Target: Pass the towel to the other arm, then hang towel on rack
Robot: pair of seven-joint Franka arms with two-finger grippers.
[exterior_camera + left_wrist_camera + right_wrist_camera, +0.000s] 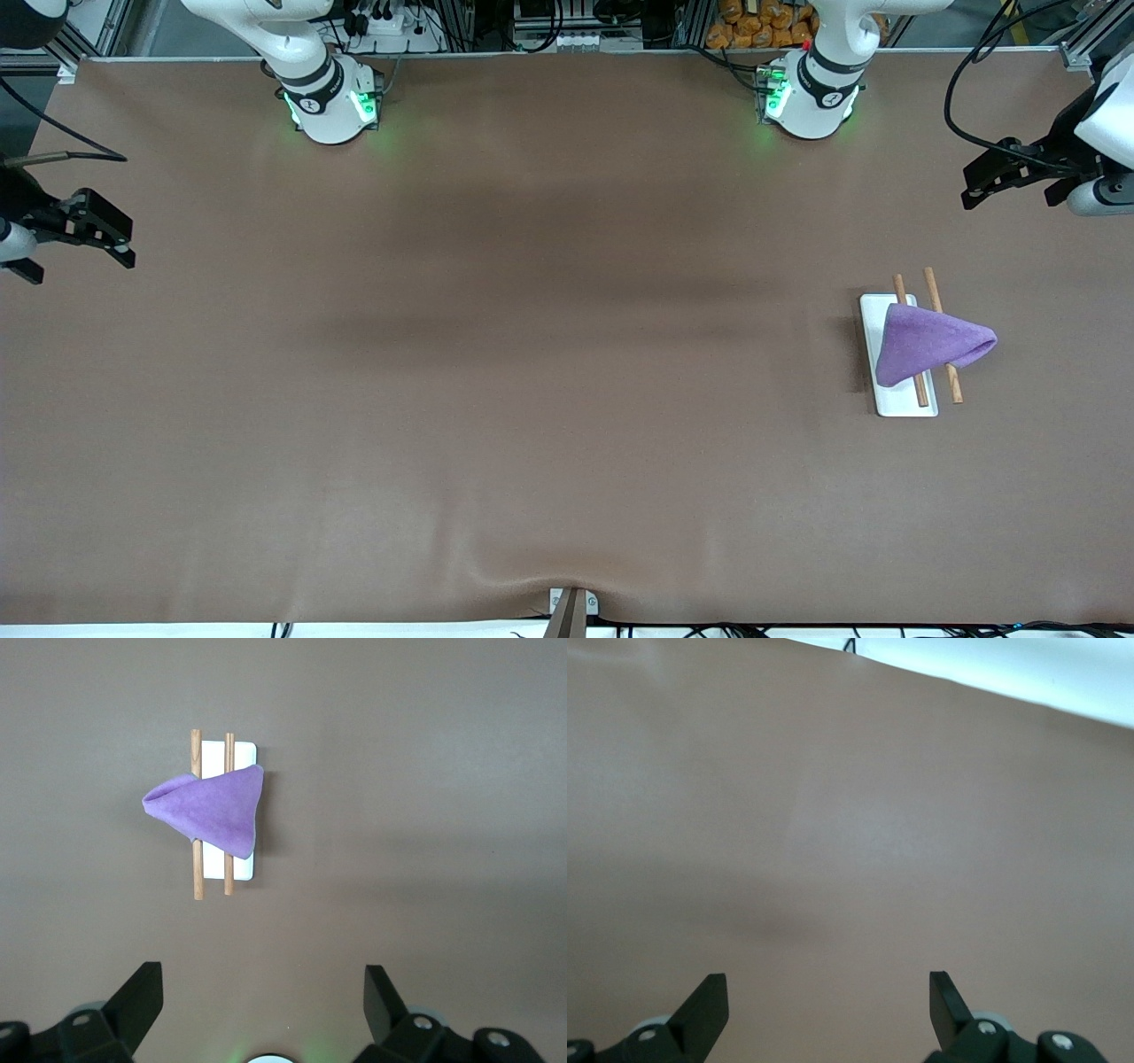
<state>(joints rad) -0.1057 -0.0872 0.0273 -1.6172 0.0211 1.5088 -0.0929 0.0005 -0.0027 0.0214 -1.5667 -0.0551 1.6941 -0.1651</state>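
I found the towel (932,342) draped across both rods of the rack (895,403), below the left hand (1019,177); both hands were spread and empty, the right hand (89,232) waiting over the counter (532,399). It looked soft, light and limp, so I judged the bunched corner overhanging the rods the best hold.

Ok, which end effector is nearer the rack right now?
Left. The left end effector waits open up at the rack's end of the table; the right end effector waits open at the right arm's end.
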